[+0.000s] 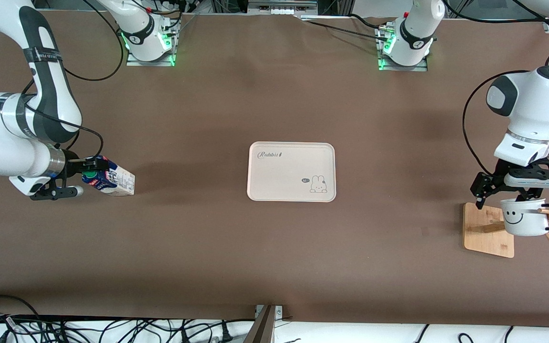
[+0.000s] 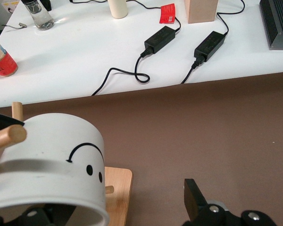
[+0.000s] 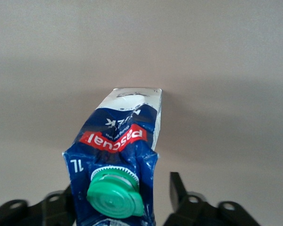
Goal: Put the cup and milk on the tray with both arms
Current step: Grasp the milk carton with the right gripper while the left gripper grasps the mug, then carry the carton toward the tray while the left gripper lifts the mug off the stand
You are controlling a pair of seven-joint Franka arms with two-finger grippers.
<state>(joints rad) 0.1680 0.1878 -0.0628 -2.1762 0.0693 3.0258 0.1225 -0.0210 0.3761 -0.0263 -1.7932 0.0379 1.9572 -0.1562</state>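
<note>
The cream tray [image 1: 281, 178] lies bare in the middle of the table. The milk carton [image 1: 112, 181] stands upright toward the right arm's end, green cap [image 3: 114, 194] facing my right gripper [image 1: 94, 167]. That gripper is open around the carton's top: one finger touches it, the other finger [image 3: 177, 192] stands a little apart. The white smiley cup [image 1: 524, 218] sits at the wooden mug rack toward the left arm's end. My left gripper [image 1: 517, 196] is over the cup's rim, open; one finger [image 2: 194, 197] is well clear of the cup [image 2: 52, 160], the other is hidden by it.
The mug rack's wooden base [image 1: 486, 233] and pegs [image 2: 9, 135] surround the cup. A white bench [image 2: 85, 56] with power adapters, cables and bottles lies past the table's edge near the rack. Cables run along the table edge nearest the front camera.
</note>
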